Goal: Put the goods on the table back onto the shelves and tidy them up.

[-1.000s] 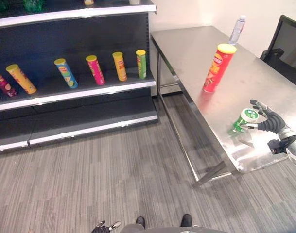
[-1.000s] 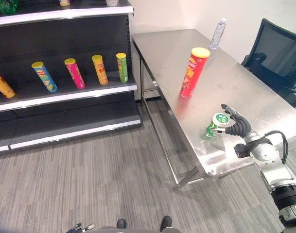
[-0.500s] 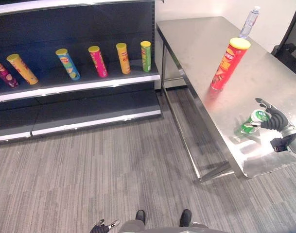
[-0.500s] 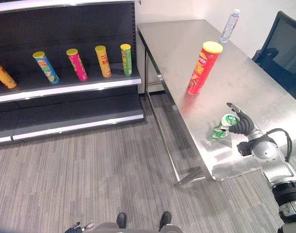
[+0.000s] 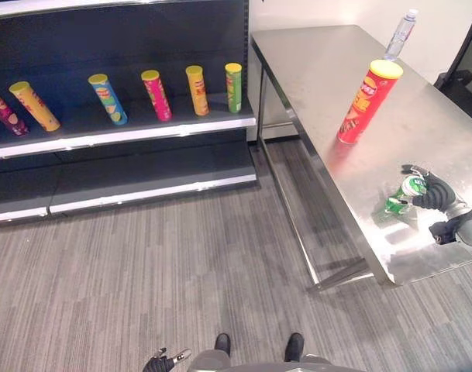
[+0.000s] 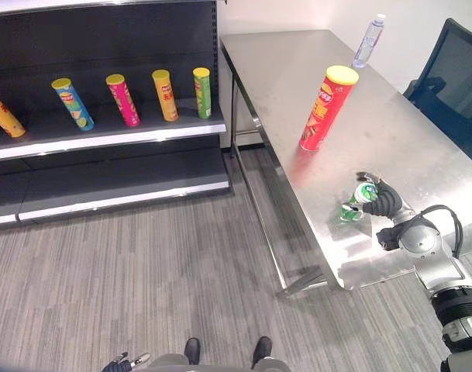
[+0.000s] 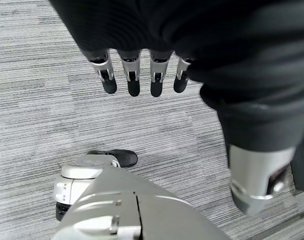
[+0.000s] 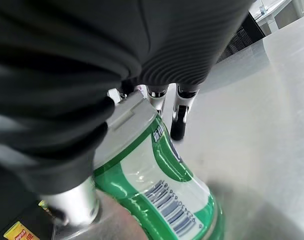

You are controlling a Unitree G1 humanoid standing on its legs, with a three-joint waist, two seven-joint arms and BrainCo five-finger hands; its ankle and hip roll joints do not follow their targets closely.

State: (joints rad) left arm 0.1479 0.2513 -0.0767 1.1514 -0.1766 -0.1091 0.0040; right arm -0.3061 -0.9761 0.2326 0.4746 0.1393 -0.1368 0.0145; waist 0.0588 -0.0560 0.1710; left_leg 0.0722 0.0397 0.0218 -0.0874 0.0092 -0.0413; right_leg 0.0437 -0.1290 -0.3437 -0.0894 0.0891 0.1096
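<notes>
My right hand [image 6: 381, 202] curls around the top of a green canister [image 5: 399, 195] standing tilted near the steel counter's [image 5: 329, 85] front edge; my left hand [image 7: 142, 75] hangs relaxed above the floor.

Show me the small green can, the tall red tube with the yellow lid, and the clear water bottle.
small green can [image 8: 156, 190], right wrist view, its label.
tall red tube [image 5: 362, 108], left eye view, mid-body.
clear water bottle [image 6: 365, 46], right eye view, mid-body.

The right hand [image 6: 381, 201] curls over the top of a green can [image 6: 355, 204] near the steel table's [image 6: 422, 147] front edge, apparently gripping it. A red tube [image 6: 324, 108] stands upright farther back, a water bottle [image 6: 365, 42] beyond.
</notes>
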